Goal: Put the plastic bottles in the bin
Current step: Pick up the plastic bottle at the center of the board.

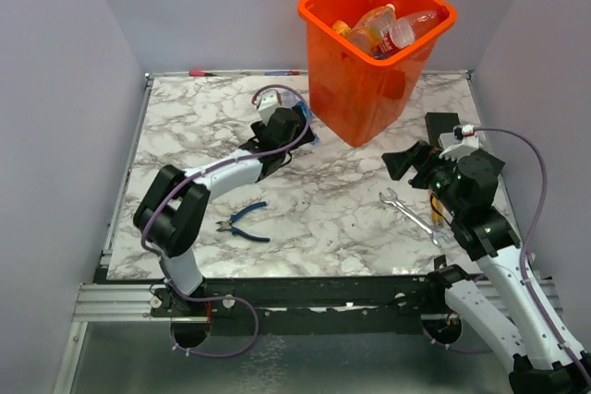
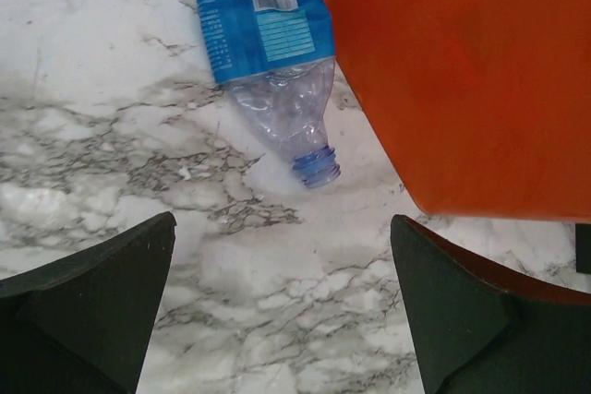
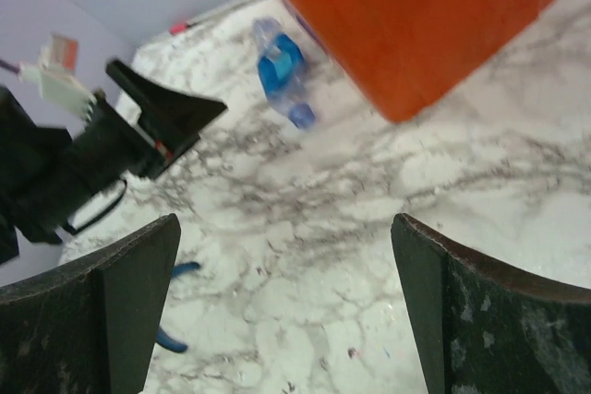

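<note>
Top external view: at the left, the left arm (image 1: pixel 199 193) reaches across the marble bench (image 1: pixel 185 126) toward its far middle. Blue-handled pliers (image 1: pixel 245 221) lie on the bench just right of the arm's elbow. The left jaws stand wide apart with nothing between them, hanging above a crushed bottle (image 2: pixel 272 71) with a blue label. In the left wrist view this bottle lies flat on the bench, its uncapped neck pointing toward the camera, just beside the orange wall of the bin (image 2: pixel 462 71); whether label and wall touch I cannot tell.

Right of centre, the bin stands upright at the far edge of the bench. Several clear bottles in the bin (image 1: pixel 392 32) are piled nearly to the rim, with orange and red labels showing.

Further right, a steel wrench (image 1: pixel 411 214) lies on the bench nearer than the bin, close beside the right arm (image 1: pixel 480 219). The right jaws are also spread wide and empty, held above the bench and facing the bin's near corner. In the right wrist view the blue-labelled bottle lies beyond them, by the bin.
</note>
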Controlling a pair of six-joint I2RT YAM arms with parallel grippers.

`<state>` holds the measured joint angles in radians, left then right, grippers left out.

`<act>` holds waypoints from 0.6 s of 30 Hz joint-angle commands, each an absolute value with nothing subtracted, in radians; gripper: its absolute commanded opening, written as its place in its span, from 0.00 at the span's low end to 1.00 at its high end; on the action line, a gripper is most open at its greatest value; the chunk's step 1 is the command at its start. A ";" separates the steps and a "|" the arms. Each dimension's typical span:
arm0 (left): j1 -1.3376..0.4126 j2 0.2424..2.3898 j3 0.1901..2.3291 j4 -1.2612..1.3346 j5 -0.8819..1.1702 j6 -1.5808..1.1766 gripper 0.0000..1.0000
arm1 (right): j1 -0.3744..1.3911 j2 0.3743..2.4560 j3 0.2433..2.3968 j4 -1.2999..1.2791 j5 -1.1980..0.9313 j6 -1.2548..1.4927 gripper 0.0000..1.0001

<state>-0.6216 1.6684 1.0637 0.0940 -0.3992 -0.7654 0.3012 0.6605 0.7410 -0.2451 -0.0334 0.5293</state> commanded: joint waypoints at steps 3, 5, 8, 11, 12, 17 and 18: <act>-0.625 1.879 1.254 0.029 -0.456 -0.760 0.99 | 0.301 0.573 0.635 -0.305 -0.032 0.575 1.00; -0.624 1.943 1.300 0.010 -0.484 -0.777 0.98 | 0.302 0.552 0.605 -0.305 -0.035 0.587 1.00; -0.629 2.025 1.357 0.004 -0.499 -0.797 0.94 | 0.302 0.535 0.575 -0.321 -0.025 0.600 1.00; -0.646 2.079 1.402 0.002 -0.538 -0.800 0.93 | 0.302 0.527 0.570 -0.345 -0.014 0.598 1.00; -0.649 2.091 1.416 -0.009 -0.552 -0.803 0.93 | 0.302 0.526 0.565 -0.345 -0.017 0.598 1.00; -0.660 2.176 1.512 -0.107 -0.623 -0.834 0.89 | 0.302 0.540 0.520 -0.337 -0.047 0.630 1.00; -0.662 2.188 1.525 -0.116 -0.638 -0.838 0.89 | 0.302 0.536 0.512 -0.337 -0.049 0.640 1.00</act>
